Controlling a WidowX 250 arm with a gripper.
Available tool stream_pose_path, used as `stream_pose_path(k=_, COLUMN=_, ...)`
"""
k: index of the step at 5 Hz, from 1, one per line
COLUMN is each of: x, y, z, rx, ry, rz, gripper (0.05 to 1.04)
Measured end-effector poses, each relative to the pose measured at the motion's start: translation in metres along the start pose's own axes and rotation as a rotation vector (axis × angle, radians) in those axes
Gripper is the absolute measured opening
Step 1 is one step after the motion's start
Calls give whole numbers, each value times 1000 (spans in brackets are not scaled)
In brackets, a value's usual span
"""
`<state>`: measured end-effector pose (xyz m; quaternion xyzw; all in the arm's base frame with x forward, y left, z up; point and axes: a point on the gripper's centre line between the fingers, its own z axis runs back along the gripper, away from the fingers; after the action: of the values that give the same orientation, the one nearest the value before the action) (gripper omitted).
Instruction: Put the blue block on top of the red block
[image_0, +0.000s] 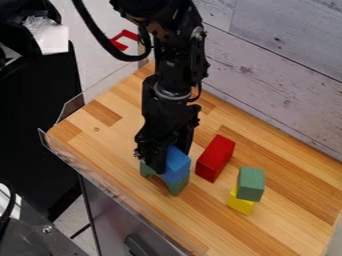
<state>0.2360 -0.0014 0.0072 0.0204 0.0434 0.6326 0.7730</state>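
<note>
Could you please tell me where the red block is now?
In the camera view, the red block lies right of centre on the wooden table, between the blue block and the green block on the yellow block.

Arch (178, 188) left, lone block (215, 158) between, two-block stack (251, 184) right.

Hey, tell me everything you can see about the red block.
The red block is long and box-shaped, with plain flat faces, maybe painted wood. It lies flat on the wooden table, between the blue block and the green block stacked on a yellow block, apart from all three. Nothing rests on it.
</note>
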Motion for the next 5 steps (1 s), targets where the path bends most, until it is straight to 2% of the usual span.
stream_pose_path(k=1, x=9, y=-15, z=31, rx=-41, ry=-81, rz=-215, gripper=580)
stream_pose_path(k=2, x=7, y=-32, z=61, rx=-65, ry=-187, rz=-457, gripper=580)
stream_pose_path(k=3, x=-6, y=-46, z=75, rx=-158, ry=-213, rz=-716, gripper=580)
stream_pose_path(k=5, x=-34, y=-51, z=65, rx=-292, ry=-127, rz=-1228, gripper=580)
